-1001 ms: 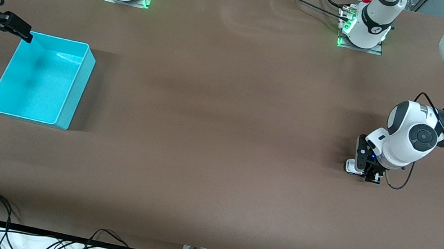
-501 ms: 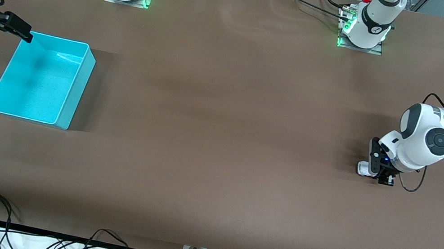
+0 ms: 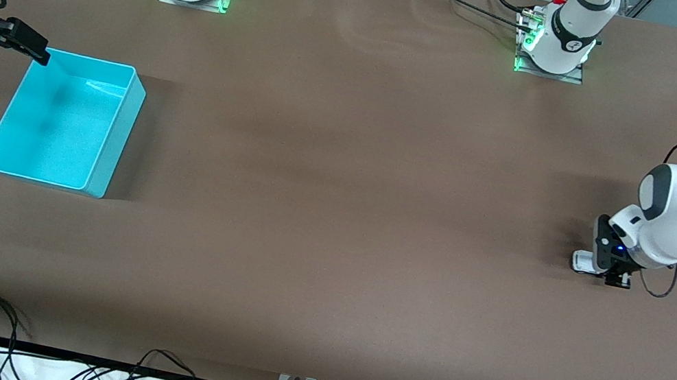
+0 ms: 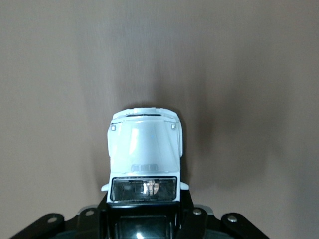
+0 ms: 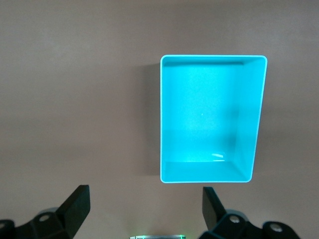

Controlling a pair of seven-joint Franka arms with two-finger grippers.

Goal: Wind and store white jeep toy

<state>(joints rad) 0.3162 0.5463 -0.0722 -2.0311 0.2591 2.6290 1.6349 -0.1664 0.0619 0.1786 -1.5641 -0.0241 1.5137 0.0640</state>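
At the left arm's end of the surface, your left claw point(image 3: 610, 269) pinches the white jeep toy point(image 4: 144, 149) wheels-down, likely for pull-back winding, while the right claw point(image 5: 144, 204) waits spread above the cyan bin point(image 3: 111, 136).

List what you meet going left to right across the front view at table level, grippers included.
right gripper → cyan bin → white jeep toy, held in the half-open left gripper.
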